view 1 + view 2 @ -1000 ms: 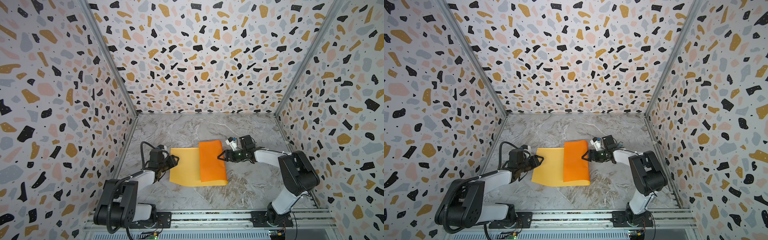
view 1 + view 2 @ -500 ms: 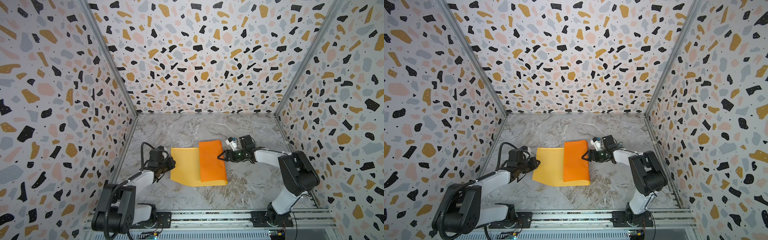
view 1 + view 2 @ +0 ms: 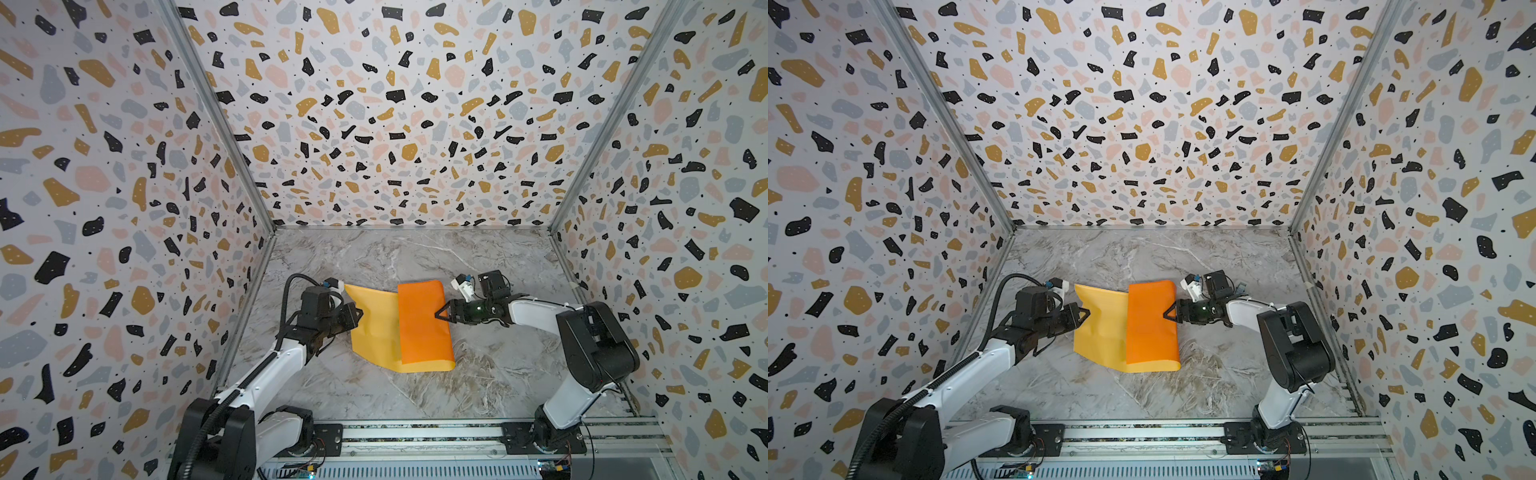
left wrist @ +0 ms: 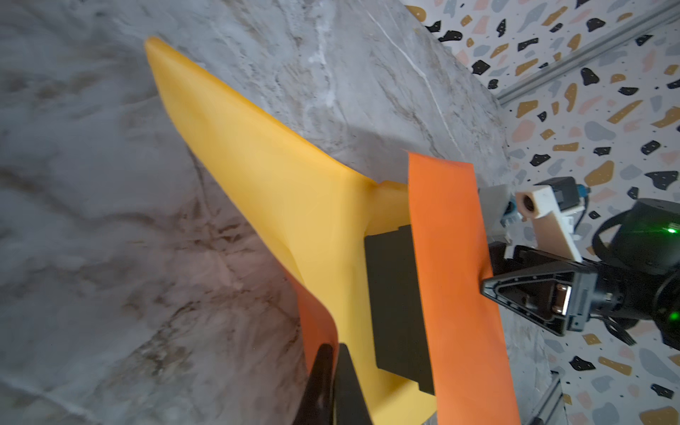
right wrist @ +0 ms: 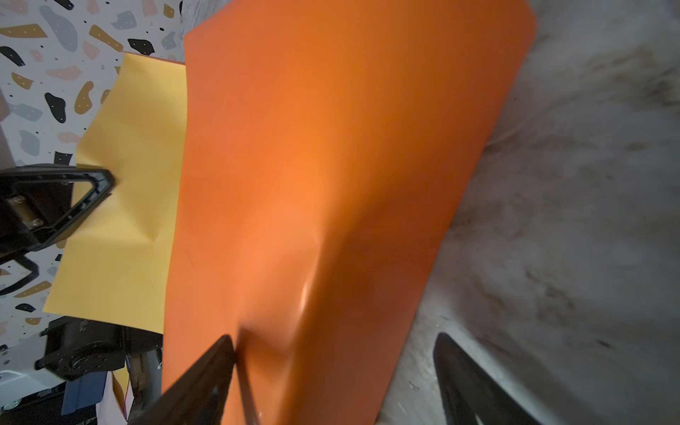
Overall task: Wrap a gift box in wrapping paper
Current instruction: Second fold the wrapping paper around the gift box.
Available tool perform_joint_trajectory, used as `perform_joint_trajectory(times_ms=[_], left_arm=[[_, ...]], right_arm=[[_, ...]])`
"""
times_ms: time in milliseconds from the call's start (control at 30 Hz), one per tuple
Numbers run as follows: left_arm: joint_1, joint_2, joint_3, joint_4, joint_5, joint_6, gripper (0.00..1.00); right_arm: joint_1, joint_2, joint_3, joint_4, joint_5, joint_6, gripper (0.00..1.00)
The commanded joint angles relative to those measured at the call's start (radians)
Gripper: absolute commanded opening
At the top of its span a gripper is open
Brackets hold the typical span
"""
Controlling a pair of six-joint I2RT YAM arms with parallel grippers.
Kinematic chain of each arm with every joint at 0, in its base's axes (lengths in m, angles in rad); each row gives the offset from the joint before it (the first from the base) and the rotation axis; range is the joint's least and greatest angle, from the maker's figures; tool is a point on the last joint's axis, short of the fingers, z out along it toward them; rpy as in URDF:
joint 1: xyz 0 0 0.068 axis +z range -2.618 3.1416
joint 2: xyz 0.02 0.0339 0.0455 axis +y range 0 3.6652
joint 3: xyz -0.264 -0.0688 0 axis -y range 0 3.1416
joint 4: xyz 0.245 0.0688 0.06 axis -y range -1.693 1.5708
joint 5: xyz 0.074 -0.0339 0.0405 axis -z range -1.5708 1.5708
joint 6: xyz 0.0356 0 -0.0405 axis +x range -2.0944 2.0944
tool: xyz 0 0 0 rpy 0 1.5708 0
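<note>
The wrapping paper (image 3: pixel 374 332) lies mid-table, mustard-yellow face up, with its right part folded over as an orange flap (image 3: pixel 422 324); both top views show it (image 3: pixel 1100 328). My left gripper (image 3: pixel 358 316) is shut on the sheet's left edge, which is lifted and creased (image 4: pixel 279 191). The left wrist view shows the pinch (image 4: pixel 333 349) and the dark gift box (image 4: pixel 395 301) under the orange flap. The top views hide the box. My right gripper (image 3: pixel 438 314) is open at the flap's right edge. One fingertip (image 5: pixel 224 346) presses the orange paper; the other hangs over the table.
The marble tabletop (image 3: pixel 415 257) is walled by terrazzo-patterned panels at the left (image 3: pixel 124 249), back and right (image 3: pixel 665 249). Both arm bases sit on a metal rail (image 3: pixel 415 436) along the front edge.
My left gripper closed on the paper's left edge and raised it a little towards the middle, rumpling the yellow sheet. The right arm stayed where it was.
</note>
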Motion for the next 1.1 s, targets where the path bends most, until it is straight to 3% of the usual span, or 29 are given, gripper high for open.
perform_joint_trajectory(times_ms=[0,300,600,933,1067], left_arm=[[-0.046,0.013,0.055,-0.017,0.009,-0.065,0.0],[-0.196,0.088,0.16,-0.021,-0.047,-0.105,0.0],[-0.271,0.148,0.233,-0.029,-0.074,-0.109,0.0],[-0.278,0.208,0.39,-0.265,-0.108,0.084,0.0],[-0.279,0.223,0.415,-0.298,-0.093,0.107,0.0]], right_arm=[[0.025,0.01,-0.021,-0.087,0.081,-0.028,0.84],[0.029,0.006,-0.021,-0.086,0.081,-0.03,0.84],[0.029,0.002,-0.024,-0.088,0.085,-0.031,0.84],[0.029,-0.002,-0.019,-0.095,0.093,-0.034,0.84],[0.029,-0.005,-0.021,-0.096,0.095,-0.035,0.84]])
